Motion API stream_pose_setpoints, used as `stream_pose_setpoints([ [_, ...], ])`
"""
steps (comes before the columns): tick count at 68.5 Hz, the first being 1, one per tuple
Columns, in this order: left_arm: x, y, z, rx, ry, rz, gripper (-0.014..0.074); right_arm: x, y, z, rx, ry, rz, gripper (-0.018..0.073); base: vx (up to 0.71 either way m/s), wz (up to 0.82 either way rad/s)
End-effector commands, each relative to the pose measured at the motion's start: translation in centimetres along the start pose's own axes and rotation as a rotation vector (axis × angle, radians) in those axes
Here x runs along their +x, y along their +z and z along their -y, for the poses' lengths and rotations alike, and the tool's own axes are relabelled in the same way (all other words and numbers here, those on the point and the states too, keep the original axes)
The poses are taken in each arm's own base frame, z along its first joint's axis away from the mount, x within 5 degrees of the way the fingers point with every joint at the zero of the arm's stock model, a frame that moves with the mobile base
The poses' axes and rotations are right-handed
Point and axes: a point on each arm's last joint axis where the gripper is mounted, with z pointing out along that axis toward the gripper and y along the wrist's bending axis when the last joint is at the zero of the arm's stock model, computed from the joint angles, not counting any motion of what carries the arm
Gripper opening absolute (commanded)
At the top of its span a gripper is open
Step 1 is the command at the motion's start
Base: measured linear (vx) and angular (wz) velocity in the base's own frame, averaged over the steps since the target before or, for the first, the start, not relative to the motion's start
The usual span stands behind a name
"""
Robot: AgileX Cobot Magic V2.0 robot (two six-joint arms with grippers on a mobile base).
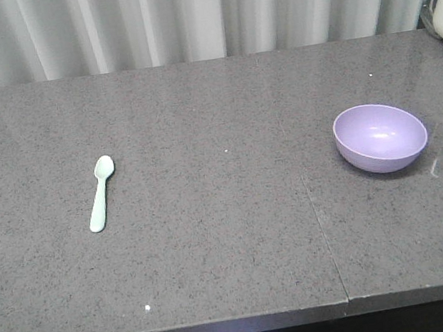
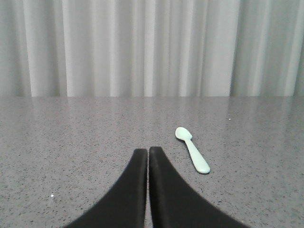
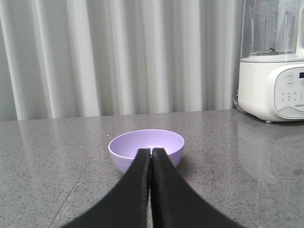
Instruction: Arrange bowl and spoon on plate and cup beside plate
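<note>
On my front view the spoon [image 1: 102, 193] lay flat on the left part of the grey worktop [image 1: 216, 241]. It was small, pale mint-green, with a short thick handle. Its scoop end faced up and pointed toward the far edge, and the handle angled slightly left toward the near edge. The bowl [image 1: 380, 137] stood upright on the right part of the worktop, well apart from the spoon. It was small, round, lavender-purple, smooth and matte, and I saw nothing inside it. Neither thing touched anything but the worktop.
</note>
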Motion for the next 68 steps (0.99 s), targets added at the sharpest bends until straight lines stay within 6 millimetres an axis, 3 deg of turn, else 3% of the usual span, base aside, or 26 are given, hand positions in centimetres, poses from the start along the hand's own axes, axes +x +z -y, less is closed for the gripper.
stream_pose_setpoints([
  [1,-1.37,-0.23,0.12,0.008,-0.008,0.108,-0.0006,-0.48,-0.08,0.03,0.003,-0.006,0.079,-0.0011,0.09,0.04],
  [68,-1.37,-0.23,0.12,0.008,-0.008,0.108,-0.0006,-0.48,-0.08,0.03,0.003,-0.006,0.079,-0.0011,0.02,0.01],
])
